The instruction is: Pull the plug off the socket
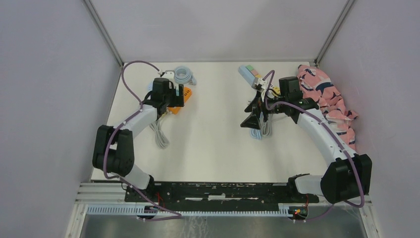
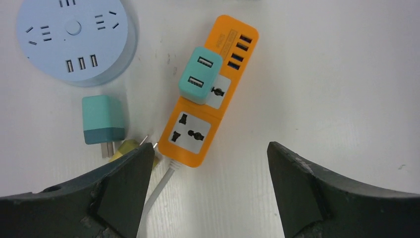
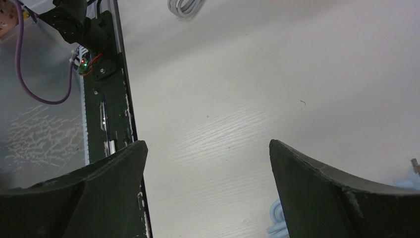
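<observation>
A white bench (image 1: 213, 139) with a faint wood grain is seen from above, enclosed by pale lilac walls (image 1: 49, 74) and metal corner posts (image 1: 104, 32). A black rail (image 1: 213, 193) runs along the near edge, where both arms are bolted.

The left arm (image 1: 141, 116) is reached toward the back left. Its jaws are spread wide and nothing is held. They are poised above an orange power strip (image 2: 198, 130). A teal USB plug (image 2: 199, 74) is seated in the strip's far socket. A loose teal adapter (image 2: 103, 119) lies just beside the strip, and a round pale blue socket hub (image 2: 74, 39) is set farther back.

The right arm (image 1: 317, 131) is held over coiled cables at the back right. Its jaws are also spread wide and empty. A pink patterned cloth (image 1: 327, 101) is heaped against the right wall.
</observation>
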You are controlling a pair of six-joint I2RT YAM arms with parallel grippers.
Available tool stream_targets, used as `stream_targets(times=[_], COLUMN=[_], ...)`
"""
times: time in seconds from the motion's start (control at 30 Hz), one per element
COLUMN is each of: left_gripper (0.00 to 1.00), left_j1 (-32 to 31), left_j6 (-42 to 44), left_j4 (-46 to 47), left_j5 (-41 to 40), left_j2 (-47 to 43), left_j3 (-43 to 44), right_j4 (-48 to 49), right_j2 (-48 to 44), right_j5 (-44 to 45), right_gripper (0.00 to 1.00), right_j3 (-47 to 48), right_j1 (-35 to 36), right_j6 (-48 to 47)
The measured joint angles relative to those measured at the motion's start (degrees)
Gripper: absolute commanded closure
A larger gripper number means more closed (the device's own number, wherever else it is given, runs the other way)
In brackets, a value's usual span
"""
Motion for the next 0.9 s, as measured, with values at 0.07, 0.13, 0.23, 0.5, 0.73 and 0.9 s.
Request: stream_targets(times=[0.07,0.13,0.23,0.5,0.73,0.9], left_gripper=[0.13,0.16,0.19,0.27,0.43,0.74], left_j1=[0.02,0.02,0.02,0.02,0.02,0.02], left_j6=[2.38,4.46,7.37,11.08,12.13,12.61], left_j4=[-1.79,-2.93,-4.35,-7.3,-9.51,-10.1], left_j5=[-1.09,-1.97,-2.64,-4.0,-4.35,-2.8], left_j2=[3.21,5.84,9.07,18.29,23.61,24.09], left_j3=[2.36,3.78,5.07,10.62,15.34,16.44], right_j4=[0.0,0.02,0.04,0.04,0.04,0.0], right_j2=[0.09,0.13,0.24,0.79,1.01,1.01], right_j5=[0.0,0.0,-0.02,0.0,0.0,0.0], right_gripper=[0.0,0.0,0.0,0.0,0.0,0.0], right_j3=[0.0,0.0,0.0,0.0,0.0,0.0], right_j1=[0.0,0.0,0.0,0.0,0.0,0.0], right_j6=[0.0,0.0,0.02,0.02,0.0,-0.04])
